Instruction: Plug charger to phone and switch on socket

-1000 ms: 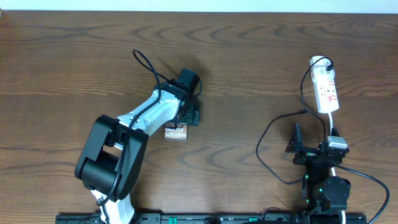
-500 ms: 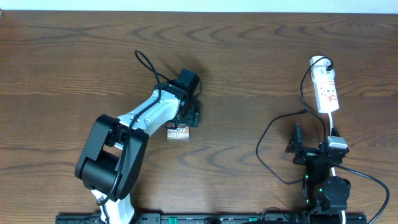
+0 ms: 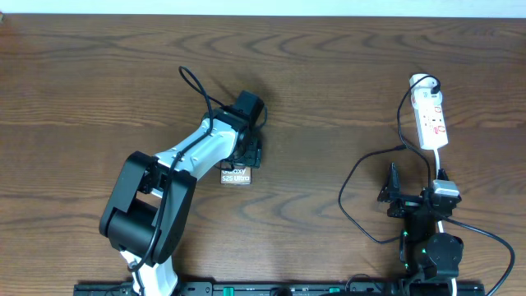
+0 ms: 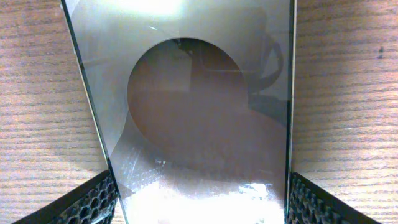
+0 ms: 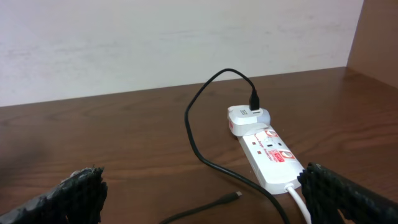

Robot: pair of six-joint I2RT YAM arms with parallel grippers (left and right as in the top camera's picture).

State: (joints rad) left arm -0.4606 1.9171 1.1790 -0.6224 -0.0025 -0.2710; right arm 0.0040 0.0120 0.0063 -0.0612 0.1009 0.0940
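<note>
The phone (image 3: 235, 175), a shiny grey-brown slab with "Galaxy S25 Ultra" lettering, lies left of centre on the table. My left gripper (image 3: 247, 154) is shut on its far end. In the left wrist view the phone (image 4: 199, 118) fills the space between both fingers (image 4: 199, 202). The socket (image 3: 431, 119) is a white power strip at the far right with a white adapter plugged in. The charger (image 3: 343, 196) loops black from that adapter. Its free plug tip (image 5: 236, 195) lies on the table near the socket (image 5: 273, 155). My right gripper (image 3: 394, 187) is open and empty (image 5: 202, 190).
The wooden table (image 3: 329, 74) ends at a pale wall along the far edge. The socket's white cord (image 3: 440, 160) runs toward the right arm's base. Thick black arm cables (image 3: 193, 82) arc over my left arm and beside the right base (image 3: 493, 238).
The phone has slid slightly to the right in my left gripper. The right arm, cable and socket have not moved.
</note>
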